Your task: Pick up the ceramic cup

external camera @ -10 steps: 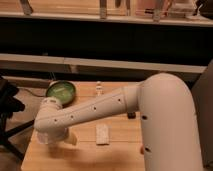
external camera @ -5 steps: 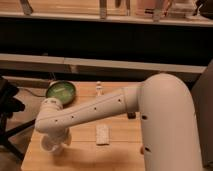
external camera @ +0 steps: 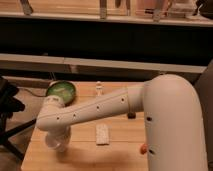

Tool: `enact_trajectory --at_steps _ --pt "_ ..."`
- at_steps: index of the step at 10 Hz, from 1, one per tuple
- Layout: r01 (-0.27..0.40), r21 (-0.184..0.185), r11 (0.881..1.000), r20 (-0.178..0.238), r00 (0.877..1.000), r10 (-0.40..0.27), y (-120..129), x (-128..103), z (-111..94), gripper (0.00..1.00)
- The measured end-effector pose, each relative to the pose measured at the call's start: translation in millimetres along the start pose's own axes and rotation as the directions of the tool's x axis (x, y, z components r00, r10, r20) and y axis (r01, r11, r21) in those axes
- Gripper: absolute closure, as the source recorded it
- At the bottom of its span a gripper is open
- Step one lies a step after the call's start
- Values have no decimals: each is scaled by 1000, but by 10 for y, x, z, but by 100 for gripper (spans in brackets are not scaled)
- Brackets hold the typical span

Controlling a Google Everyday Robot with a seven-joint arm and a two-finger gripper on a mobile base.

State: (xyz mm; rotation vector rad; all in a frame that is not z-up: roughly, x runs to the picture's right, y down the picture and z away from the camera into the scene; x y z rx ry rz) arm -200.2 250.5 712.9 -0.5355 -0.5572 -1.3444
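The cup [external camera: 54, 146] sits near the front left corner of the worktop [external camera: 120, 150], a small pale round shape almost wholly covered by the end of the arm. The gripper [external camera: 58, 137] is directly over it, pointing down, and so close that the two blend together. Whether the gripper is apart, together or clamped on the cup cannot be told here. The arm [external camera: 95, 110] reaches from the robot's body at the right edge across the middle of the worktop and bends down at the left, probably so the gripper meets the cup's wide mouth from above rather than from the side.

The green bowl [external camera: 61, 91] lies at the back left corner, well apart from the cup and out of the gripper's path. A flat white block [external camera: 102, 134] lies near the middle, towards the front edge, just beside the arm but not touching it. A small white bottle [external camera: 99, 88] stands by the back edge.

Compared with a second ago, the end of the arm has hardly moved, staying at the cup. The bowl, block and bottle have not moved. I judge the grasp is under way and the lift not yet begun.
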Motion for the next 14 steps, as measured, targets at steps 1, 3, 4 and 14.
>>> enact_trajectory --at_steps 1,3,4,14 --pt "-1 -1 1000 0 1000 1 34 21 -40 100" --pt "-5 0 1000 -1 1000 5 108 73 -197 100" --pt "-5 0 1000 -1 1000 5 121 85 -232 100" --pt "1 -4 1000 0 1000 -1 286 179 -512 100"
